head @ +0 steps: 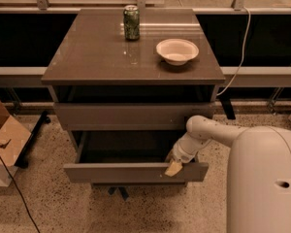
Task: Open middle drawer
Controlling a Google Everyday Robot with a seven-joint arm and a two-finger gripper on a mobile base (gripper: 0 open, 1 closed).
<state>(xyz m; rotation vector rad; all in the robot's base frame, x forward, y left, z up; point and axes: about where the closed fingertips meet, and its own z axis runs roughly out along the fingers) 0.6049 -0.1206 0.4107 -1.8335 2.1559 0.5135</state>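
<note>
The middle drawer point(126, 173) is a wide, shallow grey-brown drawer. It stands pulled out towards me, and its dark inside point(126, 147) is visible. My gripper point(173, 168) is at the top edge of the drawer's front panel, near its right end, and touches it. The white arm point(208, 130) reaches to it from the right. The top drawer point(131, 116) above is pushed in. The lowest drawer is hidden under the pulled-out one.
A green can point(131, 22) and a white bowl point(177, 51) stand on the cabinet top point(97, 57). A cardboard box point(2, 140) sits on the floor at left. A cable point(240, 47) hangs at back right. My white body point(264, 178) fills the lower right.
</note>
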